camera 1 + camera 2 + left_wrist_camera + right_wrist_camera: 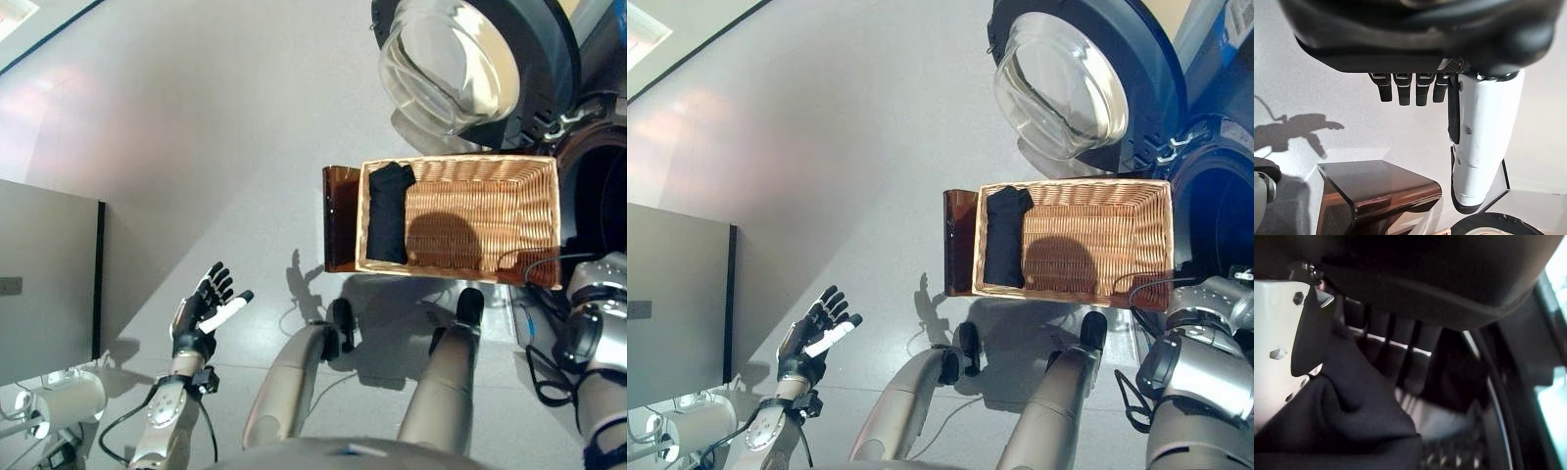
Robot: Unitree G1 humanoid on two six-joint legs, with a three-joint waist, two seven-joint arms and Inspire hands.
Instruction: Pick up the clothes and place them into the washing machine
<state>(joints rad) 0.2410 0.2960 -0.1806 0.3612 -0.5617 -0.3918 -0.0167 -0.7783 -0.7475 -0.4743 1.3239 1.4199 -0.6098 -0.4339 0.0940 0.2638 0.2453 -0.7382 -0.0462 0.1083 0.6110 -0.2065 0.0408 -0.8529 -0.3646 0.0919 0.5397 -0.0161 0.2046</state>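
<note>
Clothes show in two places. One dark folded garment (pixel 389 211) lies at the left end of the wicker basket (pixel 509 215), which rests on a brown stand (pixel 340 217) in front of us, between our position and the washing machine (pixel 1215 211). The machine's round glass door (pixel 446 61) is swung open beyond the basket, and the dark drum opening sits to the right of it.

Our right hand (pixel 1386 340) appears only in its wrist view. There a second piece of dark cloth (pixel 1347 426) bunches between the white-covered thumb and the fingers (pixel 1400 352), which curl onto the fabric, so we read that hand as clamped on the cloth. The drum's curved rim and perforated metal show just past the fingers.

Our left hand (pixel 206 308) hangs low at the left over the pale floor (pixel 196 147), fingers straight and spread, holding nothing, well apart from the basket. A grey cabinet (pixel 44 279) stands at the far left.
</note>
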